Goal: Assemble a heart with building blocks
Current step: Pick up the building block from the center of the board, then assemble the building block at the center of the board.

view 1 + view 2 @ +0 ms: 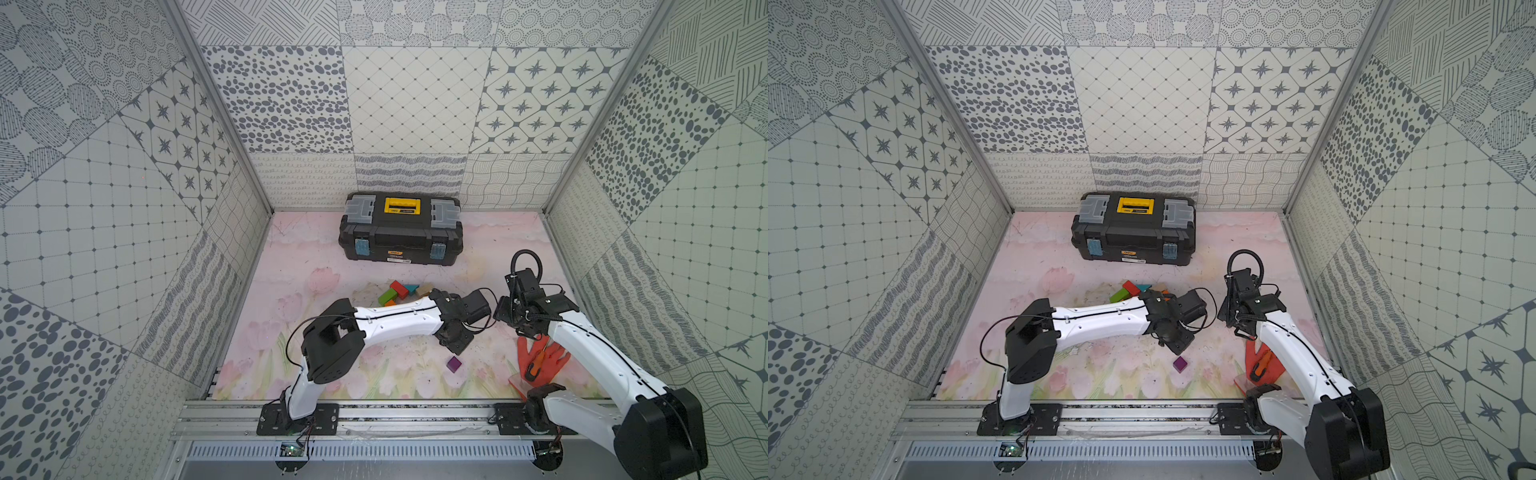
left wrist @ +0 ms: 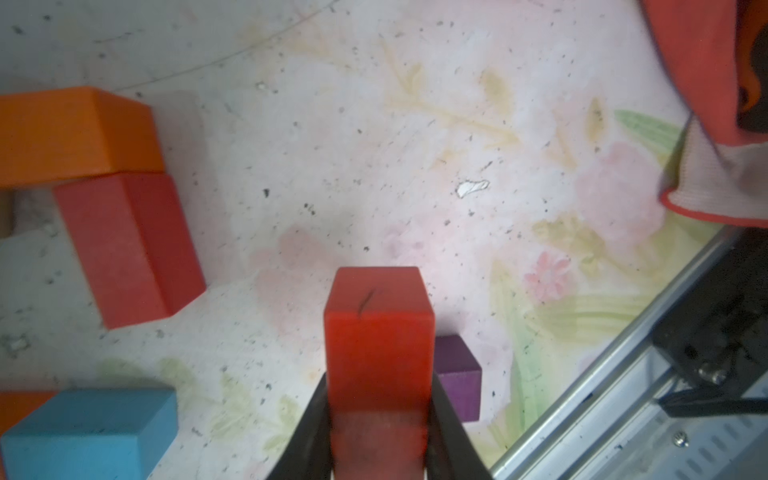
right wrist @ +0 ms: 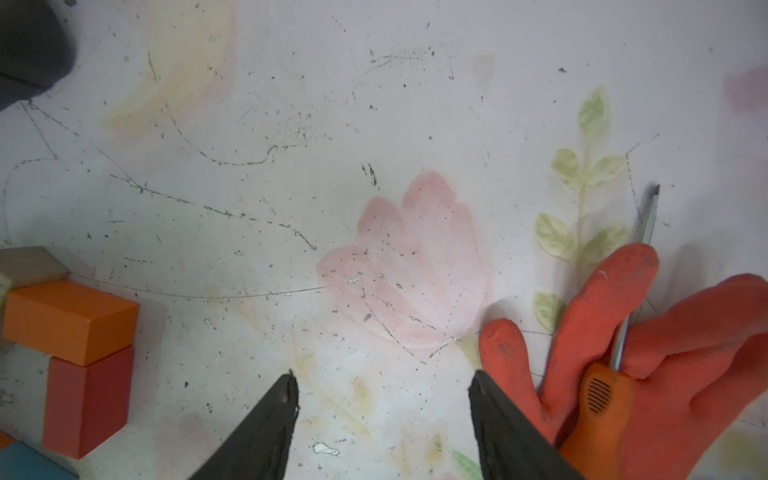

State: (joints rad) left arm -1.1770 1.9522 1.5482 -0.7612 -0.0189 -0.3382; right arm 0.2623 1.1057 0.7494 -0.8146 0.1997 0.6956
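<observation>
— What has the left tool (image 2: 378, 374) got?

— It is clamped on 1 red block (image 2: 376, 328), a finger pressed to each side. The block is clear of the counter (image 2: 374, 124).

— And the other?

— The right tool (image 3: 383, 374) stands open, its 2 fingers apart with only bare counter between them. Just beside it is a red-orange glove (image 3: 665, 353) with an orange-handled screwdriver (image 3: 598, 403) lying on it, well in front of the toolbox (image 1: 401, 237) and past its right end.

— Where are the building blocks (image 1: 401, 293)?

— Grouped near the toolbox's front. A green block (image 1: 386, 296), a teal triangle (image 1: 411, 287) and a plain-wood block (image 1: 424, 289) are nearest it. Farther out, an orange block (image 2: 75, 133) touches the end of a second red block (image 2: 129, 249), and a light blue block (image 2: 91, 432) lies apart from those 2. The purple cube (image 1: 454, 363) sits alone, farthest from the toolbox.
</observation>
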